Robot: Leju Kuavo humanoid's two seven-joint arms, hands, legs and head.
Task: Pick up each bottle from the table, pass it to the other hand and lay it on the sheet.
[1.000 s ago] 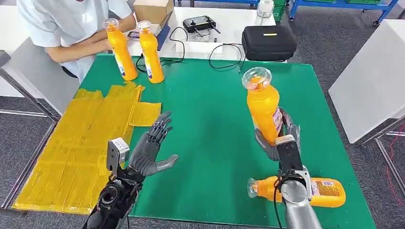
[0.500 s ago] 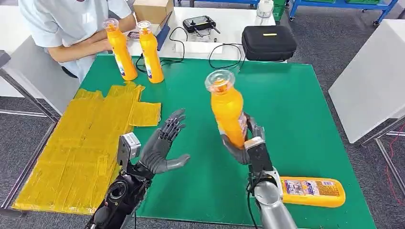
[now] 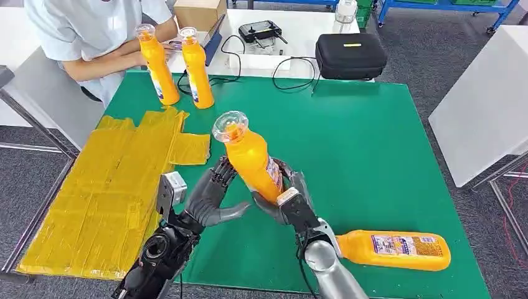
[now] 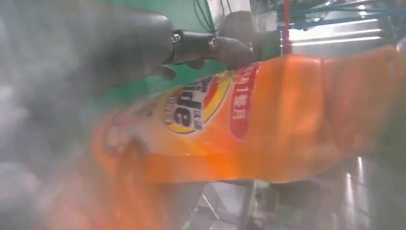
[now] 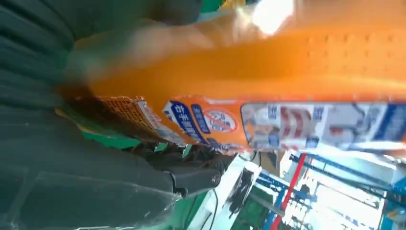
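Observation:
My right hand (image 3: 283, 199) grips an orange bottle (image 3: 252, 159) by its lower body, above the green table (image 3: 348, 143), its clear cap tilted toward the left. My left hand (image 3: 208, 196) stands beside it with fingers spread, fingertips right at the bottle's side and thumb reaching under it. The left wrist view has the bottle (image 4: 249, 124) close across the palm. In the right wrist view the bottle's label (image 5: 287, 120) lies against my right hand (image 5: 95, 158). Another bottle (image 3: 392, 249) lies on its side near the front right edge. Two bottles (image 3: 155, 62) (image 3: 196, 65) stand at the back left. The yellow sheet (image 3: 99, 187) covers the left side.
A person (image 3: 93, 37) sits at the back left, arms close to the standing bottles. Behind the table are a cardboard box (image 3: 199, 12), a controller (image 3: 261, 30), cables (image 3: 292, 68) and a black case (image 3: 350, 55). A white table (image 3: 485, 106) stands to the right.
My right hand has carried the bottle leftward from the right side of the table to my left hand, tilting it. My left hand rose slightly toward it.

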